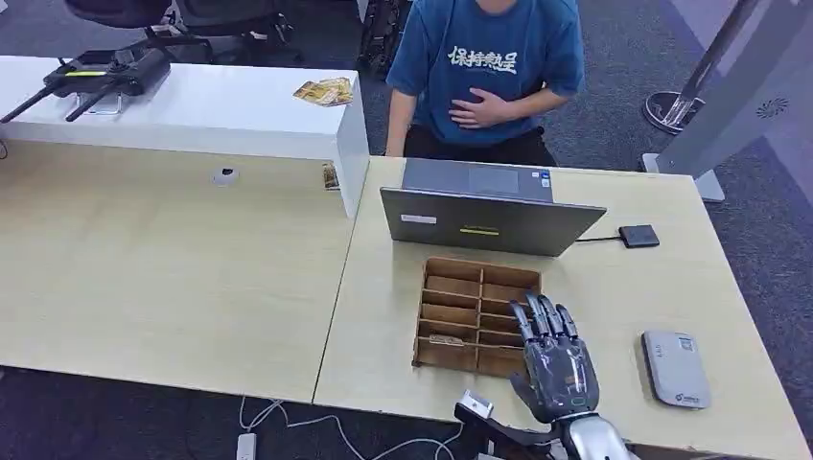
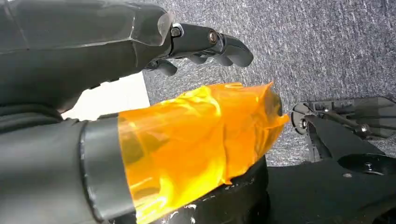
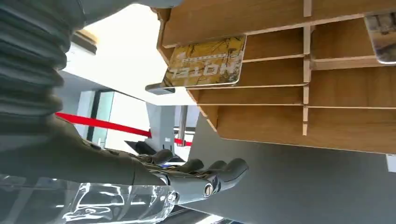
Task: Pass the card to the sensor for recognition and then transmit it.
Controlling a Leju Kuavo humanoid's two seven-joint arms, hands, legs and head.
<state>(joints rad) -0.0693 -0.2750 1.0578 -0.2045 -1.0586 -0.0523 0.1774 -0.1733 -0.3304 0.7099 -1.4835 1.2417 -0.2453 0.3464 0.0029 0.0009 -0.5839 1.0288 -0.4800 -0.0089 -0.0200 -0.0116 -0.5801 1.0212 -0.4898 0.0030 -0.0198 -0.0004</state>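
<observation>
A yellow hotel card (image 1: 443, 339) lies in a lower left slot of the wooden divided box (image 1: 479, 273) in front of the laptop. The wrist view shows the card (image 3: 208, 63) close up, leaning in its slot of the box (image 3: 280, 123). My right hand (image 1: 554, 362) hovers over the box's near right corner, fingers stretched out and apart, holding nothing; its fingers (image 3: 205, 175) are apart from the card. The grey-white sensor (image 1: 675, 368) lies flat on the table to the right of that hand. My left hand (image 2: 116, 60) hangs over grey carpet with nothing in it, its thumb wrapped in orange film.
An open grey laptop (image 1: 489, 220) stands just behind the box, with a small black device (image 1: 638, 236) cabled to its right. A person in a blue shirt (image 1: 484, 57) sits behind the table. A white counter (image 1: 192, 105) with more cards (image 1: 324, 91) stands at the back left.
</observation>
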